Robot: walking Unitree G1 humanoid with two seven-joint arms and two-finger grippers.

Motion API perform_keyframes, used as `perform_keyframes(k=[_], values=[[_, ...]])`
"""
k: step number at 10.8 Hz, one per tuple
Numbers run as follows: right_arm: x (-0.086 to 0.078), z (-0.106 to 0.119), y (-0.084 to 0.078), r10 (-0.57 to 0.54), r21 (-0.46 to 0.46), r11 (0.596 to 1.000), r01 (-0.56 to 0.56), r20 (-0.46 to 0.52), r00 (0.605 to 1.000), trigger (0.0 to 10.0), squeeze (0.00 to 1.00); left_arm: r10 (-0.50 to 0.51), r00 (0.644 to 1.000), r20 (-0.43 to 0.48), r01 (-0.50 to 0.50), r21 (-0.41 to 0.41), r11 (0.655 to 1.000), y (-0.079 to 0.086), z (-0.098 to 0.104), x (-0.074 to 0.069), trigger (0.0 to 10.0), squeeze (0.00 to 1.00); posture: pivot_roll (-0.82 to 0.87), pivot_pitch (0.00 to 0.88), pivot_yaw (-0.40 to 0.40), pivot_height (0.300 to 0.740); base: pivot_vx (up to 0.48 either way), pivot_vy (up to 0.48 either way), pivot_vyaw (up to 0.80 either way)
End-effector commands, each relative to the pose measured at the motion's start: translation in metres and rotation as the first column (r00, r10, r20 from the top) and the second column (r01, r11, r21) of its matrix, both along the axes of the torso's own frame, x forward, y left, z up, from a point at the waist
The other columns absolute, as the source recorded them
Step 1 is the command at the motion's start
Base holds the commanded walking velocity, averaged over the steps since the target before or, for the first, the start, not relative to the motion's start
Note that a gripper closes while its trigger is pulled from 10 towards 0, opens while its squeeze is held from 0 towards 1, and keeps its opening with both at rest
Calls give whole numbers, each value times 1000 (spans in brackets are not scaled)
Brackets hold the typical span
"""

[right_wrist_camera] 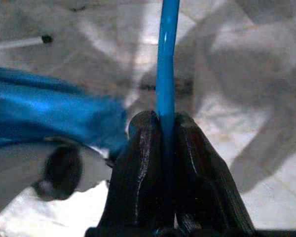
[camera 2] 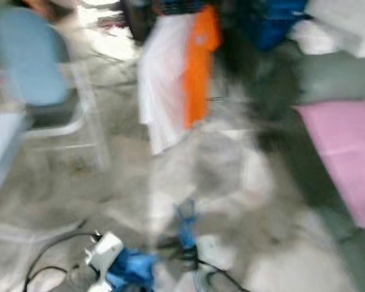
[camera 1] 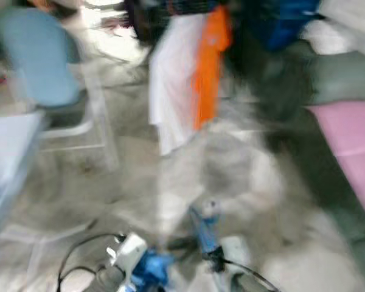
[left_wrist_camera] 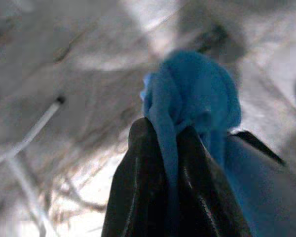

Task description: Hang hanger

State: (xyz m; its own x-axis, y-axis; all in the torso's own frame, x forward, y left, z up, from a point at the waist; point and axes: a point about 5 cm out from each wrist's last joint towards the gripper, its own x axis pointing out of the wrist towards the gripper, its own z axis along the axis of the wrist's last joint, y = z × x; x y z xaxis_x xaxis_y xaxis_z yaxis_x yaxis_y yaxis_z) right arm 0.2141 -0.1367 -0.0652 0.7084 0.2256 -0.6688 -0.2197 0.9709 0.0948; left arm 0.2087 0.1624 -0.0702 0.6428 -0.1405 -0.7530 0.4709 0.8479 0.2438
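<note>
The head views are blurred by motion. In the right wrist view my right gripper (right_wrist_camera: 160, 118) is shut on the thin blue bar of a hanger (right_wrist_camera: 166, 59), which stands up between the fingers. My left gripper (left_wrist_camera: 165, 131) is shut on a bunched blue cloth (left_wrist_camera: 192, 94) that hangs over the pale floor. In the left eye view, the hanger (camera 1: 204, 228) and the blue cloth (camera 1: 151, 267) are low in front of me. A white garment (camera 1: 173, 85) and an orange garment (camera 1: 210, 67) hang ahead at the top.
A chair with a pale blue back (camera 1: 36, 58) and white legs stands at the left. A pink pad (camera 1: 353, 146) lies at the right, with dark blue and white fabric behind it. Black cables (camera 1: 79, 255) trail near my arms. The floor is pale marble.
</note>
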Motion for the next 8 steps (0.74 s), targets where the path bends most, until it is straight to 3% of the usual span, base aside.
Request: perform_keyframes(k=[1,2,3,4,5,6,8], values=[[6,5,-25,-26,-61,998,27,28,999,10000,0,-16,999,43,16,-18,1000,-5,2,2,10000,0,-66,181,74,740,0,0,0],[15,14,-34,-49,-106,992,62,121,991,10000,0,-46,956,288,88,-135,987,-22,56,71,10000,0,-66,203,85,740,0,0,0],[18,17,-37,-64,-111,990,82,156,986,10000,0,-44,944,327,100,-157,983,-26,65,79,10000,0,-70,213,90,740,0,0,0],[29,33,-49,-106,-108,984,142,283,953,10000,0,-51,890,453,157,-200,967,-41,92,100,10000,0,-94,232,104,740,0,0,0],[34,45,-55,-108,-96,984,152,360,927,10000,0,-70,850,523,218,-226,950,-53,112,113,10000,0,-102,240,111,740,0,0,0],[41,64,-63,-63,-131,982,139,463,884,10000,0,-130,807,576,321,-243,915,-66,136,127,10000,0,-121,251,129,740,0,0,0],[51,91,-69,42,-175,982,69,558,828,10000,0,-195,749,633,403,-201,893,-70,164,143,10000,0,-137,247,143,740,0,0,0]])
